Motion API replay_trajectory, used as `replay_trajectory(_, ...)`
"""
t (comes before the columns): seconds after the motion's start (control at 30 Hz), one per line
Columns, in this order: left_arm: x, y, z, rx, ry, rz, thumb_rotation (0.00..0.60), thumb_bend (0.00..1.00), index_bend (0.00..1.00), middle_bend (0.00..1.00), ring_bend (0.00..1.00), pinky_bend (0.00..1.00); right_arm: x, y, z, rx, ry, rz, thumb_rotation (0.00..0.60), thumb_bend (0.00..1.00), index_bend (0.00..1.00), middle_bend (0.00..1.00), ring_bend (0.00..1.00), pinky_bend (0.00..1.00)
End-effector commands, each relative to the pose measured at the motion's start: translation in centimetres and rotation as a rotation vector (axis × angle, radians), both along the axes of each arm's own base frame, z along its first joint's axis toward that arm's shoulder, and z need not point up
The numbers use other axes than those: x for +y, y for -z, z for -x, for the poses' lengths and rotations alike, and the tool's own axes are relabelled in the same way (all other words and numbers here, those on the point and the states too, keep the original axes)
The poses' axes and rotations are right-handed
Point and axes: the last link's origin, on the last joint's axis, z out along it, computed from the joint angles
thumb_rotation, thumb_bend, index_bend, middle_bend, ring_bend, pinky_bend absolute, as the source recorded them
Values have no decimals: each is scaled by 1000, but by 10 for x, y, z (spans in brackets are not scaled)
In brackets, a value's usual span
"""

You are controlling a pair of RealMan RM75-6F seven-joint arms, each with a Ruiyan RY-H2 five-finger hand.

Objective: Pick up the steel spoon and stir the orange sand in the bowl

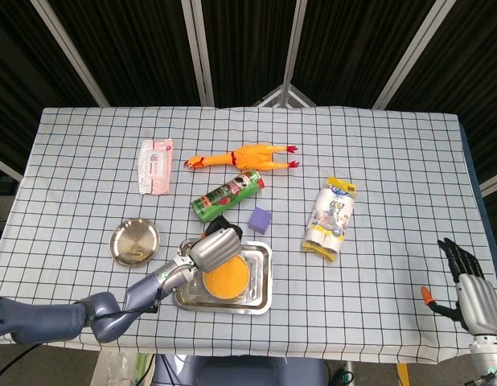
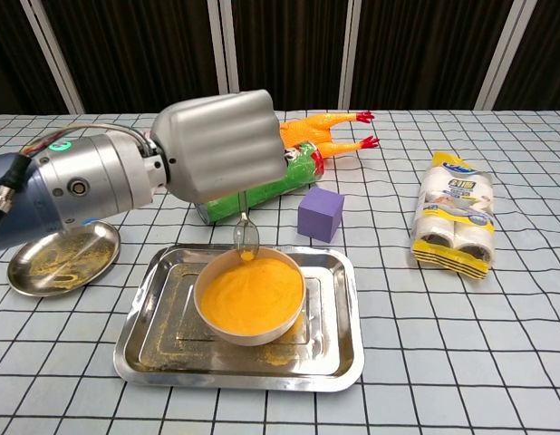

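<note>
My left hand (image 2: 224, 145) (image 1: 215, 248) grips the steel spoon (image 2: 245, 236) by its handle, hovering over the far edge of the bowl. The spoon hangs bowl-end down, its tip just above the far rim of the orange sand (image 2: 251, 288). The cream-white bowl (image 2: 249, 321) (image 1: 226, 279) of sand sits in a steel tray (image 2: 333, 362) (image 1: 263, 301) dusted with spilled sand. My right hand (image 1: 471, 296) rests open at the table's near right corner, far from the bowl, and shows only in the head view.
A small steel dish (image 2: 61, 259) with sand grains lies left of the tray. Behind the tray are a green can (image 2: 266, 186), a purple cube (image 2: 320, 214) and a rubber chicken (image 2: 323, 132). A tissue pack (image 2: 454, 214) lies at right, a wipes packet (image 1: 155, 165) far left.
</note>
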Motion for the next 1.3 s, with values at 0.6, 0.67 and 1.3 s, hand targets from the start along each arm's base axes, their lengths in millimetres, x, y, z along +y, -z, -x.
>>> replay_trajectory(0.6,-17,17,-3,-3,9,79,600,722,804,1000,1000,1000,0,-1,1,-3,5,3,600,404,0,0,0,0)
replay_trajectory(0.67,-19,16,-5,-19,5,88,600,722,804,1000,1000,1000,0,-1,1,-3,5,2,600,405,0,0,0,0)
replay_trajectory(1.3,-27,-8,4,-54,8,84,600,723,804,1000,1000,1000,0,0,0,4,6,-2,600,404,0,0,0,0)
